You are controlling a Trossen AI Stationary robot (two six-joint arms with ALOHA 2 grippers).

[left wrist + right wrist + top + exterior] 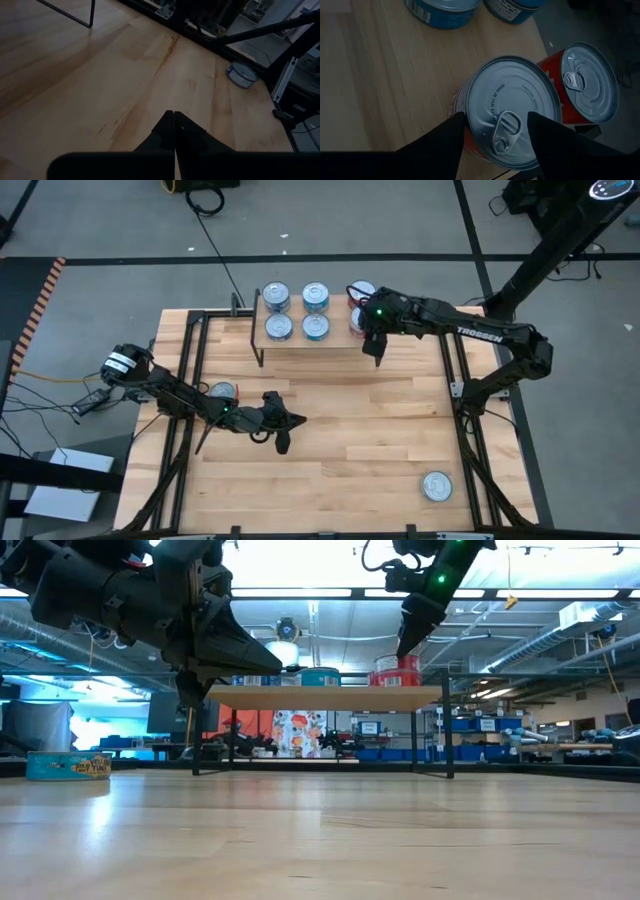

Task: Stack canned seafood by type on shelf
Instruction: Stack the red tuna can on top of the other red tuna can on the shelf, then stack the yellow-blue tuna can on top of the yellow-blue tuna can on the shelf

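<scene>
The shelf stands at the table's far edge, its board on thin black legs. Teal tins stand on its left and middle, and a red tin at its far right corner. Another red tin sits at the near right and reaches higher than the teal tins in the low view. My right gripper is open just above that tin's silver top. My left gripper is shut over bare table, with nothing in it. My right gripper comes slanting down from the table's right side, with one finger at the rim of the near red tin and the other over its top. Whether either finger touches the tin I cannot tell. The tin stands upright on the shelf.
A teal tin lies on the table beside my left arm. A blue-labelled tin sits near the table's front right corner. Black rails run along both table sides. Bare wood lies between the shelf and the near edge.
</scene>
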